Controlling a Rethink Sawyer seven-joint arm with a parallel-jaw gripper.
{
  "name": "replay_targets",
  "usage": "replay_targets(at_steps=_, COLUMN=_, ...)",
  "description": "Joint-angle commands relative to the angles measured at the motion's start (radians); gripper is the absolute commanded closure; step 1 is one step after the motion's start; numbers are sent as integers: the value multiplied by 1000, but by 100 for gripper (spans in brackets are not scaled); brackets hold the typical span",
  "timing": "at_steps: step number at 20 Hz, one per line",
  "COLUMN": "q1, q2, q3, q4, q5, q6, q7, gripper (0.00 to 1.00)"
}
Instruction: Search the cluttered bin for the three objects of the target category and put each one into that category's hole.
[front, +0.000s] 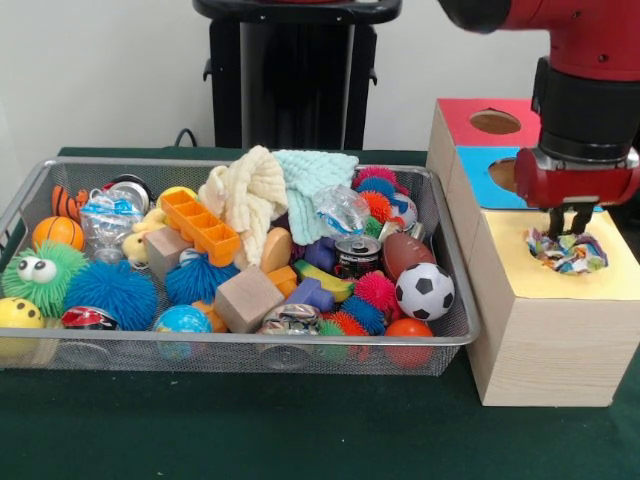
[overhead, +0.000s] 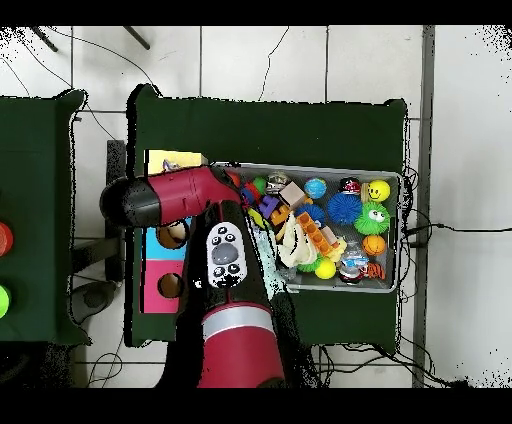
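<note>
Above the yellow hole (front: 566, 250), the gripper (front: 567, 222) hangs; its fingers (front: 553, 220) sit slightly apart over a multicolored cloth (front: 570, 252).

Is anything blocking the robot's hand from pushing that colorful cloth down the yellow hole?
No, nothing visible is in the way. The hand hangs right above the colorful cloth, which already sits in the yellow hole of the wooden box.

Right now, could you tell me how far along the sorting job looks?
A multicoloured cloth already sits in the yellow hole. The end effector hangs directly above it; whether it grips the cloth is unclear. A cream cloth and a mint cloth remain in the bin.
</note>
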Motion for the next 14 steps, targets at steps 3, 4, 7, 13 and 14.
replay_targets(at_steps=3, q1=-38, q2=152, q3=92, q4=-76, q5=-78, q6=45, q7=-114, gripper=100)
replay_targets(at_steps=4, q1=-38, q2=164, q3=93, q4=-88, q5=-78, q6=44, q7=-115, gripper=100)
replay_targets(at_steps=7, q1=-35, q2=185, q3=94, q4=-116, q5=-78, q6=47, q7=-120, gripper=100)
replay_targets(at_steps=13, q1=-29, q2=185, q3=88, q4=-125, q5=-83, q6=36, q7=-110, gripper=100)
replay_targets(at_steps=14, q1=-29, q2=184, q3=88, q4=-120, q5=-83, q6=21, q7=-103, gripper=100)
